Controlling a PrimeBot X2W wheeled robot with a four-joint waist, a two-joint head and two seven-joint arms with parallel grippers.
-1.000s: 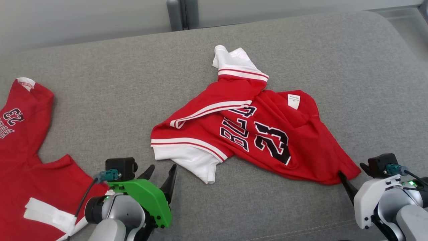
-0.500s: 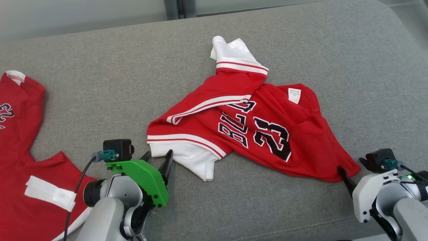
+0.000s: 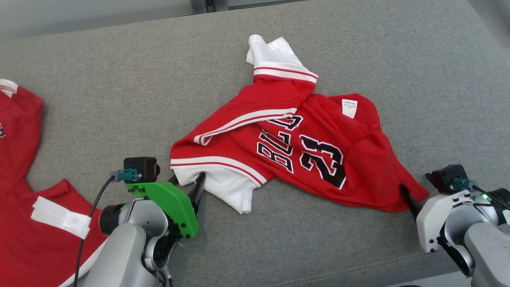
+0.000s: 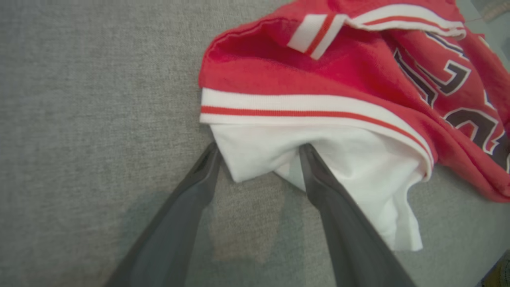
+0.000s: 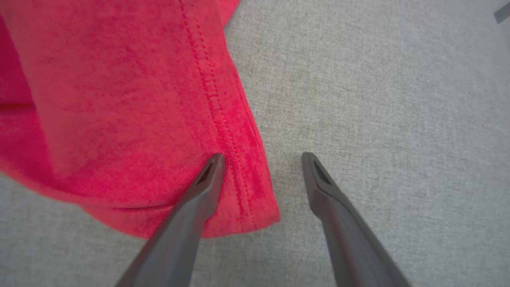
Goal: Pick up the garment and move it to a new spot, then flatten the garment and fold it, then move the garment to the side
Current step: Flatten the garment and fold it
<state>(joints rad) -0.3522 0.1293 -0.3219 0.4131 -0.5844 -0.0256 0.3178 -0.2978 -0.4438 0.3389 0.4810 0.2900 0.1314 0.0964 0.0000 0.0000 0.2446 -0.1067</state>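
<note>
We find the garment, a red jersey with black lettering, lying crumpled near the middle of a grey couch cushion, not yet lifted. Its long axis runs across the robot's front, from a white sleeve at the near left to a red hem corner at the near right. Each end lies directly ahead of one claw, so neither arm is notably nearer. The left claw stands wide open and holds nothing; its two fingers straddle the corner of the white sleeve, which sits between the tips. The right claw is likewise wide open and empty; one finger lies over the red cloth just inside the stitched hem, the other over bare cushion, so the hem edge runs between them. We cannot tell whether any fingertip presses the fabric. In our judgement, closing both claws where they stand would take the garment at its two ends. The cushion is flat woven fabric. A second red garment lies at the far left, well apart. A pale wall rises behind.
</note>
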